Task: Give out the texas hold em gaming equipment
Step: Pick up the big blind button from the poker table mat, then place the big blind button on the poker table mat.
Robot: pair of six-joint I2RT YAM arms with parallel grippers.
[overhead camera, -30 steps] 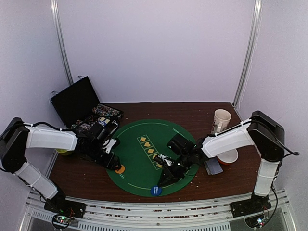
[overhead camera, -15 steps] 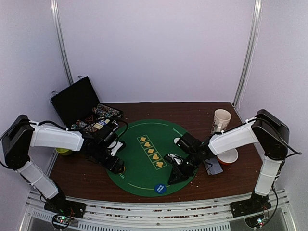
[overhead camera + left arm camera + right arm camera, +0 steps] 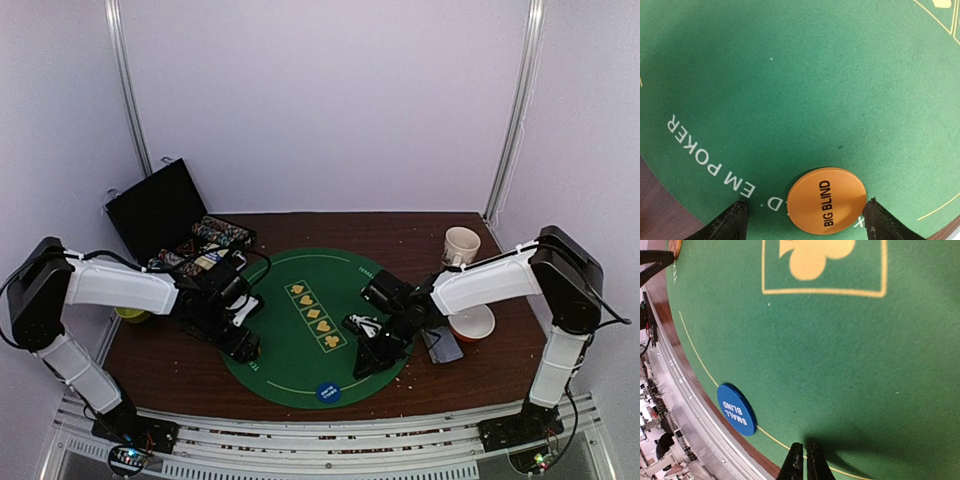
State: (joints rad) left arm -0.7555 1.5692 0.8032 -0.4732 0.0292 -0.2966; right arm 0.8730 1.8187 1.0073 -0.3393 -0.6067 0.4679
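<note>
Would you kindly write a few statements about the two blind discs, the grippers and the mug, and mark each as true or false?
1. The orange disc reads BIG BLIND. True.
2. The left gripper is shut on the orange disc. False: its jaws are open, and the disc lies flat on the mat between them.
3. The blue disc lies at the mat's edge. True.
4. The right gripper holds the blue disc. False: it is shut on nothing, and the disc lies apart from it.
5. The mug stands off the mat. True.
</note>
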